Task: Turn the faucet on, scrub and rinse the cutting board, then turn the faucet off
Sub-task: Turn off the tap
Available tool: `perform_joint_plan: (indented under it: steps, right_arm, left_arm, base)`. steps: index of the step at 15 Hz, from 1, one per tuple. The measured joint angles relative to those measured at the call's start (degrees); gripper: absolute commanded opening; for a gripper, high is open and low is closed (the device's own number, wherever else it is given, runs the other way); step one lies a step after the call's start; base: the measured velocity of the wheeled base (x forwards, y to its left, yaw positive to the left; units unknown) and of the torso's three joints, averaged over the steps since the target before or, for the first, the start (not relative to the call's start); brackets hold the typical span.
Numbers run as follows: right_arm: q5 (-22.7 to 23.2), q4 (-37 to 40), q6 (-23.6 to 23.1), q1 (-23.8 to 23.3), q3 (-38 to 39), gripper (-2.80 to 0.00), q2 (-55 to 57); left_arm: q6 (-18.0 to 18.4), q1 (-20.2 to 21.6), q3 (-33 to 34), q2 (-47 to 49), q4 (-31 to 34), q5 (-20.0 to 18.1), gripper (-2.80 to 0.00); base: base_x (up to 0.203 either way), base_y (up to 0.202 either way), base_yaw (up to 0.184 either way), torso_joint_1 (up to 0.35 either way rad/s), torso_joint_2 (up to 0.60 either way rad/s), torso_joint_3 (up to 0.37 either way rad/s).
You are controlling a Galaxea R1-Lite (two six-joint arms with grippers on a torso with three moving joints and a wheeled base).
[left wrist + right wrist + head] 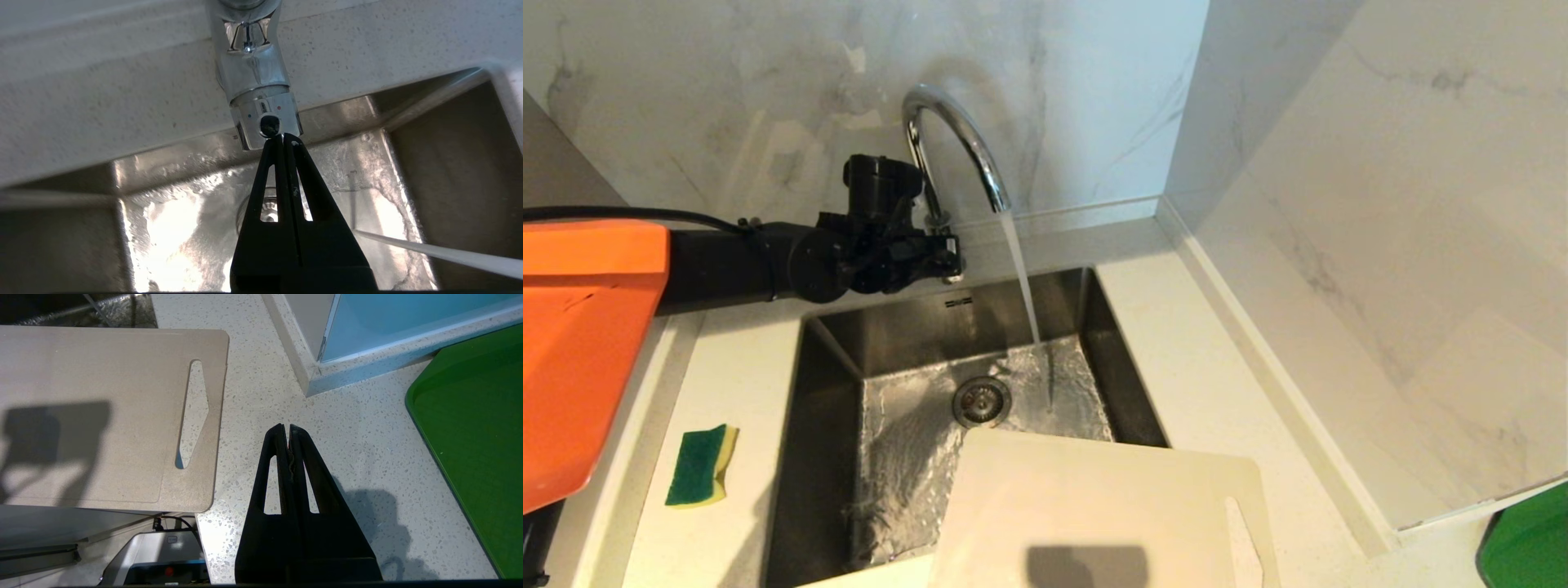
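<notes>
The chrome gooseneck faucet (956, 139) stands behind the sink, and water streams from its spout into the basin. My left gripper (952, 265) reaches in from the left to the faucet's base. It is shut, with its tips touching the small lever knob (269, 125) on the faucet (255, 73) stem. The cream-white cutting board (1094, 506) lies over the sink's near right corner, slot handle on its right side. My right gripper (285, 428) hovers shut and empty over the counter, just right of the cutting board (102, 412).
A green-and-yellow sponge (701, 465) lies on the counter left of the steel sink (837, 367). The drain (982, 402) sits mid-basin. A green tray (474, 437) lies on the counter at the far right. Marble walls close the back and right.
</notes>
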Motion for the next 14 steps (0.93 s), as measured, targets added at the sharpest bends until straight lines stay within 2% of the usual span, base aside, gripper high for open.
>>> perform_joint_plan:
  steps: [4, 7, 14]
  right_arm:
    - [0.0, 0.0, 0.0, 0.0, 0.0, -2.80, 0.0]
    - [0.0, 0.0, 0.0, 0.0, 0.0, -2.80, 0.0]
    - [0.0, 0.0, 0.0, 0.0, 0.0, -2.80, 0.0]
  left_arm:
    - [3.5, 0.1, 0.0, 0.4, -3.9, 1.3, -2.80]
    - [6.2, 0.2, 0.0, 0.5, -4.6, 3.7, -2.80]
    - [6.5, 0.2, 0.0, 0.9, -4.9, 3.9, -2.80]
  base:
    - [0.000, 0.000, 0.000, 0.000, 0.00, 0.000]
    - [0.000, 0.000, 0.000, 0.000, 0.00, 0.000]
    - [0.000, 0.000, 0.000, 0.000, 0.00, 0.000]
